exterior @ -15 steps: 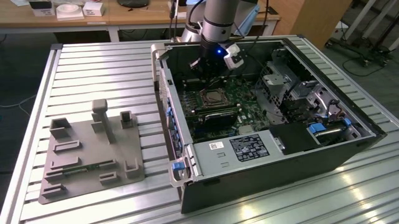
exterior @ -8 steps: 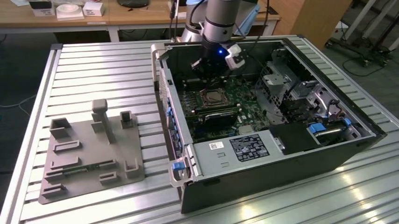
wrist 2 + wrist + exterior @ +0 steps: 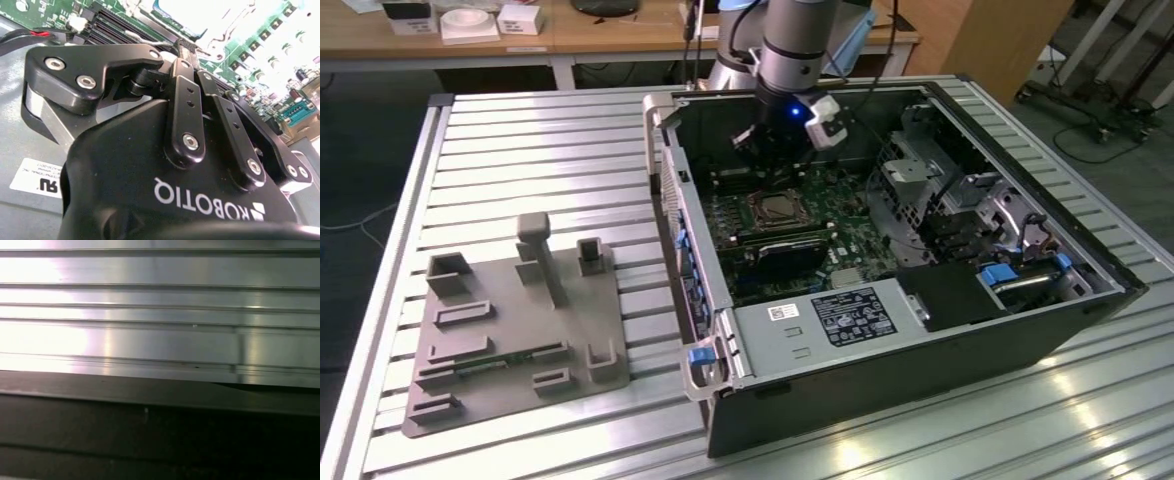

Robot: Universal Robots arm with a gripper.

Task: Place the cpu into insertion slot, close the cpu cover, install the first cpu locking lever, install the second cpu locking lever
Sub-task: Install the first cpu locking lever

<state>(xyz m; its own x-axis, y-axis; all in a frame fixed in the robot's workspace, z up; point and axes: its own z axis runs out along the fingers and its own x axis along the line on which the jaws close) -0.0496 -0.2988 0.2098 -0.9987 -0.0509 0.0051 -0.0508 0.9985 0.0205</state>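
cpu: You can see a small silvery-grey square (image 3: 781,208) in the middle of the socket. I judge it is the chip, lying flat so its contacts meet the socket bed.
insertion slot: The slot (image 3: 758,213) is on the green board (image 3: 841,195), about mid-case. It faces up, which suits a straight drop from above.
cpu cover: The thin bright frame (image 3: 797,213) around the chip looks laid down over it. The levers are too small for you to judge.
gripper: It hangs at 12 o'clock from the socket (image 3: 771,152), near but not touching. It is pressed together, and carries nothing.
memory slots: Long black rows (image 3: 781,240) lie at 6 o'clock from the socket, just beside it, so you have little room on that side.
labelled box: The large silvery-grey box (image 3: 854,315) sits at 5 o'clock, well apart.
case: The case (image 3: 907,380) lies on its side, open upward, to give the arm access.
grey fixture: The fixture (image 3: 520,330) is at 8 o'clock on the slatted table (image 3: 520,140), outside the case.
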